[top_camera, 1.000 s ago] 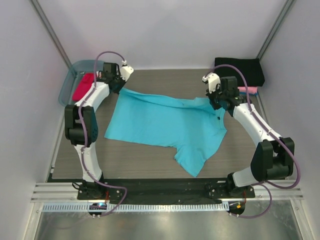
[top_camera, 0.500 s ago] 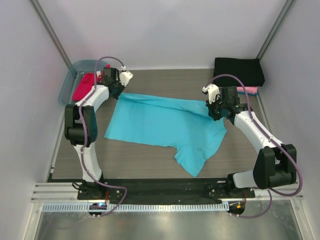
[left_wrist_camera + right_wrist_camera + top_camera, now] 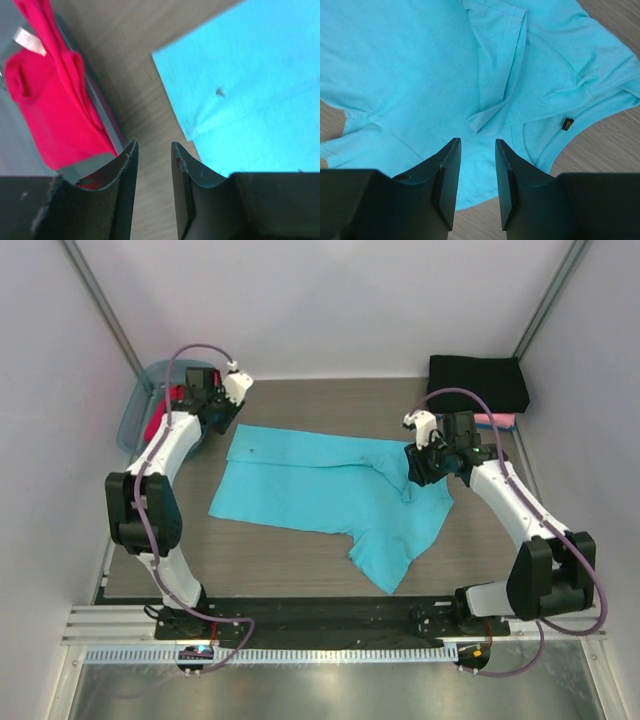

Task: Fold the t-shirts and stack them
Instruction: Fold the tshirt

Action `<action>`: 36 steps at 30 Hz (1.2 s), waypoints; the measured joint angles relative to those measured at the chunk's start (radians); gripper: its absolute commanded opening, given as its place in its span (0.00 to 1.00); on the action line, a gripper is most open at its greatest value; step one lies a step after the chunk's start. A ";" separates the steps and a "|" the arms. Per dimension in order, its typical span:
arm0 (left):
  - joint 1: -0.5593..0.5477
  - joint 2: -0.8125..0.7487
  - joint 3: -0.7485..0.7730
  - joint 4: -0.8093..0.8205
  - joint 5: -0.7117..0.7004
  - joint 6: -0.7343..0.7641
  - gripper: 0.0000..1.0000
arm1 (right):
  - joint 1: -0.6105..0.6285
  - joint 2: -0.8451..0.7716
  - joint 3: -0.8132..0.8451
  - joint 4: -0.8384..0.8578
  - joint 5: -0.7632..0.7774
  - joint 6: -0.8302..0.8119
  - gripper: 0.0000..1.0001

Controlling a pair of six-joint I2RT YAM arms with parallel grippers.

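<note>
Top external view: the turquoise t-shirt (image 3: 330, 495) lies spread across the middle of the worktop (image 3: 300, 565), one sleeve folded over near its collar. The left fingers (image 3: 125, 180) are slightly parted and empty, over bare worktop between the shirt's far-left corner and the tub (image 3: 135, 405) that holds the red-magenta t-shirt (image 3: 45, 110). The right fingers (image 3: 449, 180) are also parted and empty, above the collar end.

The left arm (image 3: 175, 440) reaches forward to the far left with its elbow bent, the left end effector (image 3: 154, 145) aimed downward, jaws slightly apart and empty, while the right arm (image 3: 505, 495) reaches forward on the right, the right end effector (image 3: 477, 142) likewise aimed downward, jaws slightly apart and empty.
</note>
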 measured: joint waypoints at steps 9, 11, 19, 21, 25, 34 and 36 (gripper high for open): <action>-0.024 0.325 0.275 -0.111 0.026 -0.098 0.23 | -0.006 0.333 0.108 0.058 0.015 0.001 0.42; -0.024 0.371 0.273 -0.146 0.027 -0.122 0.22 | -0.010 0.393 0.143 0.062 0.014 -0.003 0.44; -0.024 0.383 0.252 -0.187 0.027 -0.146 0.22 | -0.020 0.517 0.281 0.087 0.009 -0.003 0.46; -0.024 0.378 0.245 -0.187 0.027 -0.150 0.22 | -0.021 0.543 0.306 0.095 0.004 -0.002 0.46; -0.024 0.363 0.224 -0.187 0.027 -0.151 0.22 | -0.021 0.590 0.333 0.098 -0.023 0.005 0.47; -0.027 0.352 0.208 -0.187 0.023 -0.151 0.22 | -0.023 0.640 0.359 0.081 -0.073 0.016 0.46; -0.030 0.352 0.208 -0.187 0.019 -0.151 0.22 | -0.026 0.648 0.365 0.082 -0.079 0.016 0.45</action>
